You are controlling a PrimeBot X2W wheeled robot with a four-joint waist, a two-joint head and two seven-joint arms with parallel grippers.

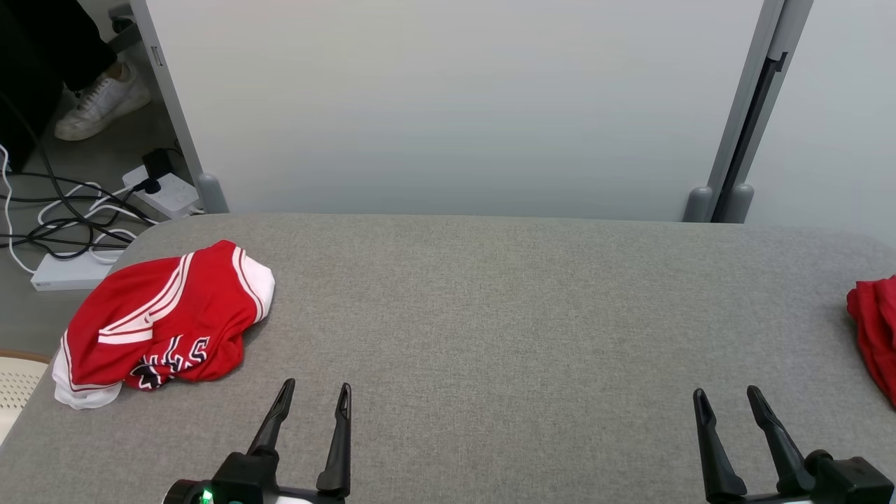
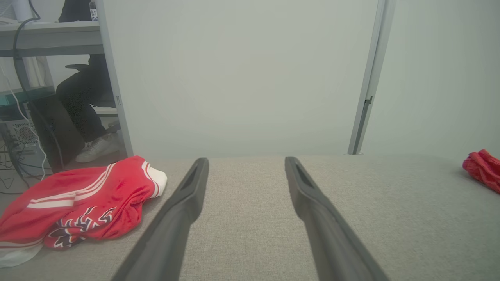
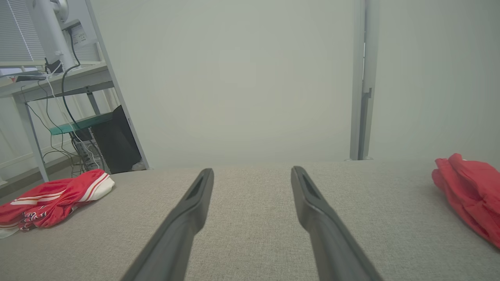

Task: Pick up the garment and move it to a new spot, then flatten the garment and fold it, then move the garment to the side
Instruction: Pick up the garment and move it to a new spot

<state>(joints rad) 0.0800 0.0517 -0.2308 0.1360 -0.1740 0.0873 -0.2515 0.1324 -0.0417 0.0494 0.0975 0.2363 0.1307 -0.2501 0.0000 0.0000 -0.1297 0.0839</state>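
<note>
While both arms hang over the grey table [image 1: 490,301], I see my left gripper [image 1: 316,386] and right gripper [image 1: 726,391] spread wide, pinching nothing. The crumpled red-and-white garment [image 1: 161,315] lies left of and just beyond the left gripper. Another red cloth [image 1: 875,329] lies right of the right gripper.

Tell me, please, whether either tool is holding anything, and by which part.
Nothing is held: the left tool and right tool are both open and empty over the table, apart from the red-and-white garment.
</note>
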